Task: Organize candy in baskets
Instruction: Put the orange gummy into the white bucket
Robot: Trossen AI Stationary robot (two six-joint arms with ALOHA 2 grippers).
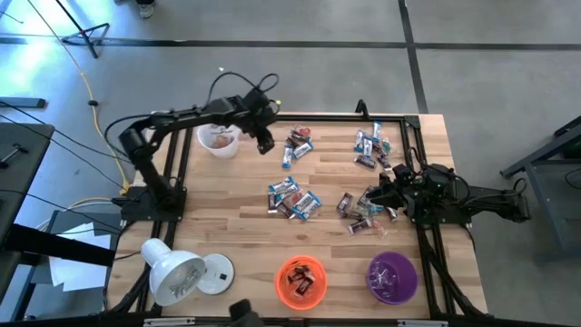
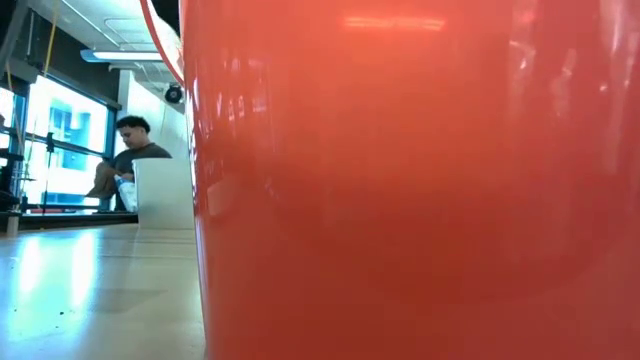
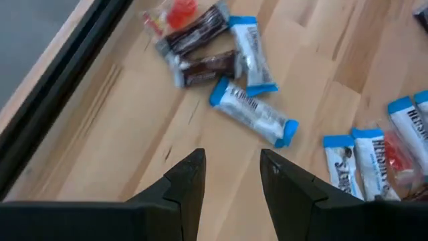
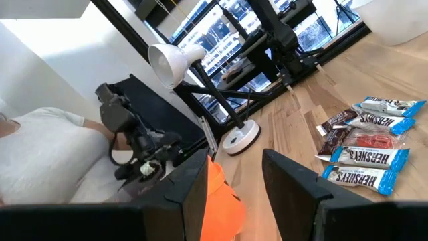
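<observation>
"HERSHEY'S" on blue-and-white candy wrappers (image 4: 364,167), partly legible on another (image 3: 409,130).

Bright daylight from windows (image 2: 60,140); orange basket (image 2: 420,180) fills the low view, blurred, with glare.

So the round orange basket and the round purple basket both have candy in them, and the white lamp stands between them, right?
Not quite. The round orange basket and the round purple basket do each hold candy, but the white dome-shaded lamp stands to one side of the orange basket, away from the purple one, not between them. The high view shows this.
</observation>
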